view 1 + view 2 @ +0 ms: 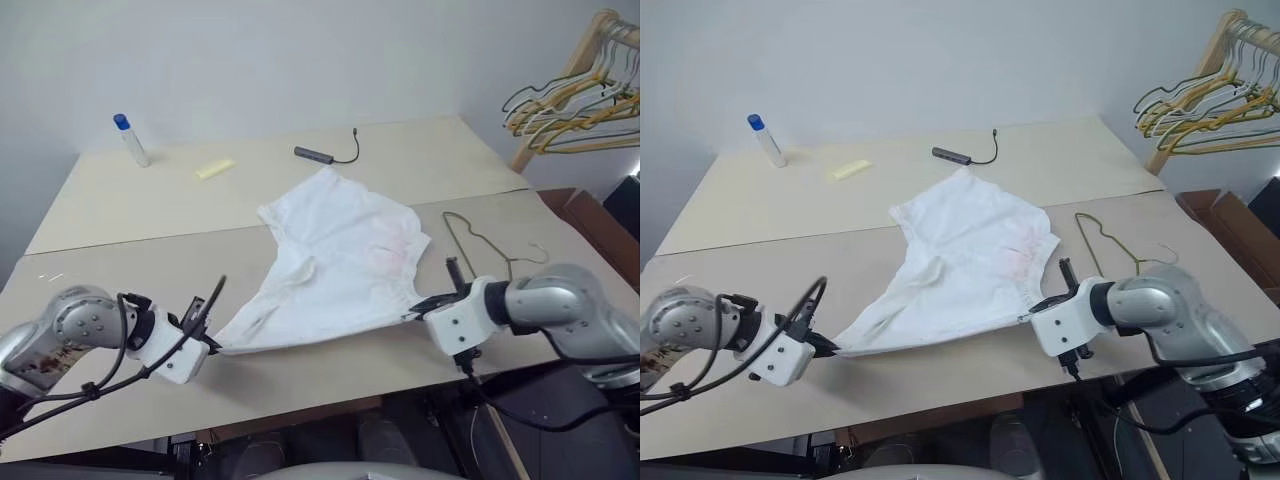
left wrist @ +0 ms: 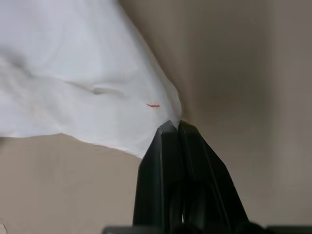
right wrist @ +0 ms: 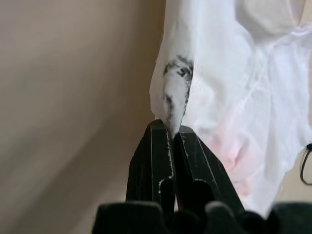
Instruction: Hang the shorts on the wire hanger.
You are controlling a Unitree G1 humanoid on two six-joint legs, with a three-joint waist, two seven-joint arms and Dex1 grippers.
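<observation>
The white shorts [image 1: 335, 262] lie spread in the middle of the tan table, with a faint pink stain near their right side. At their near left corner my left gripper [image 1: 211, 345] is shut on the fabric; the left wrist view shows the cloth corner [image 2: 168, 117] pinched at the black fingertips [image 2: 165, 134]. My right gripper [image 1: 412, 314] is shut on the near right corner, where a tongue of fabric [image 3: 173, 105] sits between its fingers [image 3: 158, 141]. The wire hanger [image 1: 480, 240] lies flat on the table just right of the shorts, beyond my right wrist.
A blue-capped bottle [image 1: 131, 139], a yellow block [image 1: 215, 169] and a dark cable adapter [image 1: 316, 153] sit along the table's far side. A wooden rack with a bunch of hangers [image 1: 575, 100] stands at the far right. The table's front edge [image 1: 300, 415] runs close below both grippers.
</observation>
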